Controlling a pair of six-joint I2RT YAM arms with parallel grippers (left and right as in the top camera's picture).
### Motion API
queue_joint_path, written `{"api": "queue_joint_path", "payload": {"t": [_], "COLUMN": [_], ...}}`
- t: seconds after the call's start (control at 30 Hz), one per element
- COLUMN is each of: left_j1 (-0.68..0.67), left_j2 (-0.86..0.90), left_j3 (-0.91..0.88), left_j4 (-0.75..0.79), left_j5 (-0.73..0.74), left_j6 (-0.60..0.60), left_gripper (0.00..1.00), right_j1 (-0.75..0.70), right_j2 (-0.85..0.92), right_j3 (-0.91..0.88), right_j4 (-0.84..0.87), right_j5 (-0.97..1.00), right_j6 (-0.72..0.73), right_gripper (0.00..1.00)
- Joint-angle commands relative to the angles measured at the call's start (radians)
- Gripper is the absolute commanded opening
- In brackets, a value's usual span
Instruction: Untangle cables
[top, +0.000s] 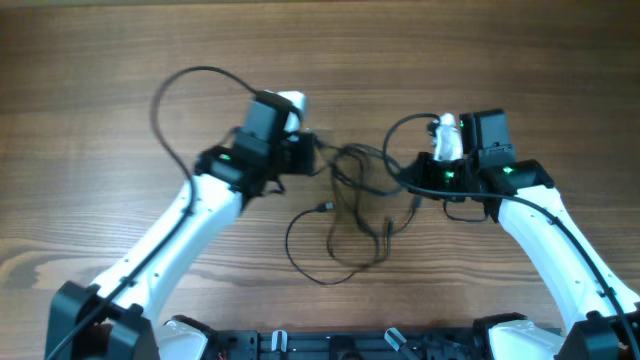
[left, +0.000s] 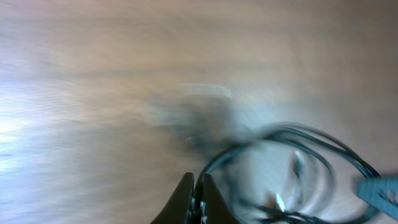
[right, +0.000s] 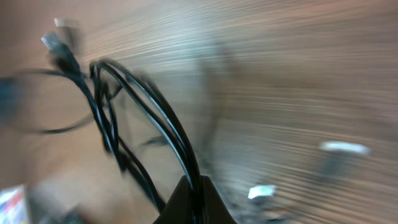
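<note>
The cables (top: 352, 190) hang in the air between the grippers as one knot, and the job looks barely begun; several strands cross and wind over each other there, and no cord lies apart on its own; what has come free is a wide slack loop (top: 300, 255) hanging from the knot toward the robot's base, and a plug (top: 325, 208) just below the knot.

The left gripper (top: 308, 152) sits just left of the knot; in the blurred left wrist view its jaws are pressed together, seemingly pinching one strand, though the smear makes that uncertain. The right gripper (top: 412, 178) sits just right of the knot, jaws closed on two or three strands that run straight into its fingertips (right: 193, 196).

Left to do, by my judgement: pull the crossings open, then lay each cord out singly.

Room is generous; bare wood spreads from the knot on its far side and to both sides, with no edge in sight there; nearer the base the space below the knot narrows between the arms; the left arm's own wire (top: 165, 90) arcs well left of the knot and could snag.
</note>
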Motion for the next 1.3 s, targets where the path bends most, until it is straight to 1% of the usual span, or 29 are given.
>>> {"api": "queue_joint_path", "payload": {"t": [0.0, 0.03, 0.07, 0.1, 0.13, 0.2, 0.23, 0.3, 0.33, 0.37, 0.43, 0.5, 0.53, 0.6, 0.67, 0.77, 0.87, 0.9, 0.93, 0.97, 1.0, 1.03, 1.07, 1.1, 1.13, 1.17, 1.2, 1.27], "left_j1": [0.107, 0.107, 0.101, 0.085, 0.066, 0.032, -0.003, -0.034, -0.039, -0.042, -0.042, -0.042, -0.042, -0.043, -0.048, -0.069, -0.075, -0.075, -0.072, -0.063, -0.037, 0.0, 0.048, 0.112, 0.181, 0.221, 0.296, 0.371], "left_j2": [-0.071, -0.072, -0.072, -0.069, -0.068, -0.068, -0.068, -0.068, -0.064, -0.058, -0.041, -0.023, -0.014, -0.004, 0.005, 0.034, 0.082, 0.083, 0.083, 0.078, 0.076, 0.076, 0.075, 0.075, 0.075, 0.075, 0.075, 0.075], "left_j3": [0.01, 0.01, 0.01, 0.01, 0.01, 0.01, 0.01, 0.01, 0.01, 0.01, 0.01, 0.01, 0.01, 0.01, 0.01, 0.01, 0.01, 0.01, 0.01, 0.01, 0.01, 0.01, 0.01, 0.01, 0.01, 0.01, 0.01, 0.01], "left_j4": [-0.004, -0.003, -0.004, -0.004, -0.004, -0.004, -0.003, -0.003, -0.003, -0.003, 0.001, 0.032, 0.056, 0.085, 0.109, 0.126, 0.17, 0.179, 0.173, 0.145, 0.092, 0.04, -0.014, -0.066, -0.101, -0.118, -0.138, -0.154], "left_j5": [0.004, 0.051, 0.116, 0.207, 0.249, 0.266, 0.266, 0.254, 0.254, 0.254, 0.264, 0.321, 0.35, 0.353, 0.352, 0.351, 0.332, 0.297, 0.192, 0.057, -0.126, -0.254, -0.345, -0.391, -0.393, -0.393, -0.373, -0.32], "left_j6": [0.007, 0.007, 0.006, 0.004, 0.004, 0.005, 0.008, 0.008, 0.008, 0.008, 0.008, 0.008, 0.007, 0.003, 0.003, 0.003, 0.003, 0.004, 0.005, 0.008, 0.007, 0.007, 0.007, 0.007, 0.007, 0.006, 0.004, 0.003], "left_gripper": [0.36, 0.41, 0.46, 0.47, 0.49, 0.56, 0.6, 0.6, 0.61, 0.64, 0.66, 0.67, 0.66, 0.63, 0.6, 0.58, 0.58, 0.57, 0.55, 0.5, 0.5, 0.47, 0.44, 0.44, 0.44, 0.43, 0.43, 0.43], "right_j1": [-0.009, -0.009, -0.009, -0.009, -0.008, -0.008, -0.008, -0.008, -0.008, -0.009, -0.008, -0.008, -0.008, -0.008, -0.008, -0.008, -0.003, -0.002, -0.002, -0.003, -0.004, -0.013, -0.029, -0.056, -0.09, -0.125, -0.167, -0.233], "right_j2": [-0.003, -0.003, -0.003, -0.003, -0.003, -0.003, -0.003, -0.003, -0.003, -0.003, -0.003, -0.003, -0.003, -0.003, -0.003, -0.005, -0.007, -0.007, -0.007, -0.007, -0.007, -0.007, -0.007, -0.007, -0.007, -0.007, -0.007, -0.007], "right_j3": [0.0, 0.0, 0.0, 0.0, 0.0, 0.0, 0.0, 0.0, 0.0, 0.0, 0.0, 0.0, 0.0, 0.0, 0.0, 0.0, 0.0, 0.0, 0.0, 0.0, 0.0, 0.0, 0.0, 0.0, 0.0, 0.0, 0.0, 0.0], "right_j4": [0.008, 0.036, 0.082, 0.138, 0.18, 0.269, 0.354, 0.448, 0.504, 0.546, 0.615, 0.615, 0.601, 0.597, 0.602, 0.744, 1.008, 1.025, 1.015, 0.974, 0.896, 0.802, 0.688, 0.564, 0.45, 0.36, 0.273, 0.166], "right_j5": [0.245, 0.167, 0.044, -0.1, -0.206, -0.404, -0.541, -0.653, -0.689, -0.705, -0.713, -0.668, -0.636, -0.619, -0.626, -0.74, -0.831, -0.83, -0.83, -0.812, -0.757, -0.676, -0.562, -0.426, -0.284, -0.154, -0.027, 0.125], "right_j6": [0.037, -0.01, -0.055, -0.087, -0.109, -0.126, -0.122, -0.088, -0.054, -0.027, 0.021, 0.032, 0.046, 0.051, 0.109, 0.233, 0.427, 0.445, 0.443, 0.438, 0.385, 0.326, 0.287, 0.257, 0.22, 0.192, 0.173, 0.095], "right_gripper": [0.04, 0.04, 0.04, 0.04, 0.04, 0.04, 0.04, 0.04, 0.04, 0.04, 0.04, 0.05, 0.04, 0.04, 0.04, 0.04, 0.04, 0.04, 0.04, 0.04, 0.04, 0.04, 0.04, 0.04, 0.04, 0.04, 0.04, 0.04]}}
